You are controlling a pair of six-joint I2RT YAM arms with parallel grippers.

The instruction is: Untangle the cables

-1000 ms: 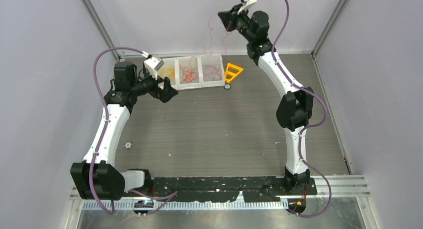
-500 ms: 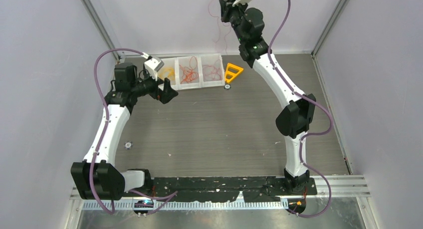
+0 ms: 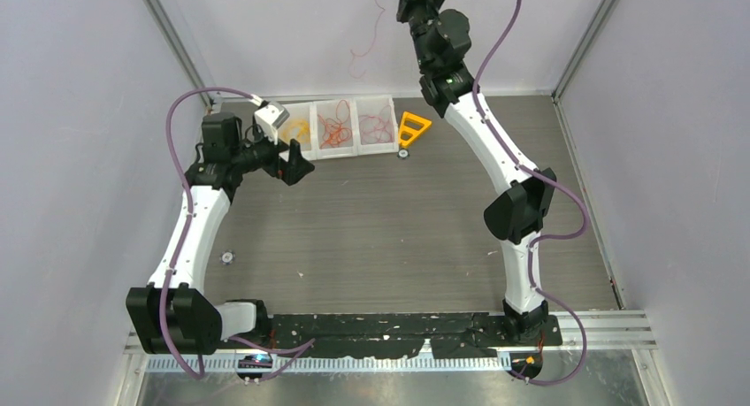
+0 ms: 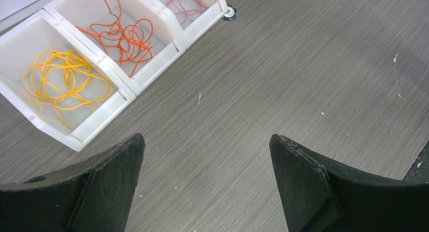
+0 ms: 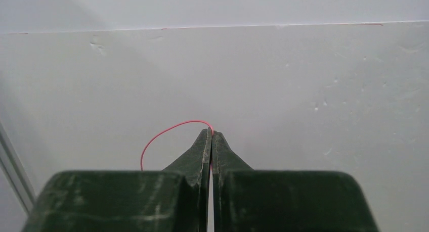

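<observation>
Your right gripper [image 5: 211, 136] pinches one red strand [image 5: 177, 125], held high evidently to hang clear of the bins [image 4: 109, 70]; your left gripper [image 4: 206, 141] hovers wide open beside them.

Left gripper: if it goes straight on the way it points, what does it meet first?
Likely bare table, beside the white bins; the open left gripper points down at it with nothing between. Depth is unclear.

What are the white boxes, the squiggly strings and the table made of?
The white boxes look like smooth plastic, a bit see-through, with thin walls and a soft sheen. The squiggly strings seem to be thin wire with a coloured plastic coat, since they keep springy curls, but that is a guess. The table has grey streaky grain and a matt look, so it is probably wood-look laminate.
</observation>
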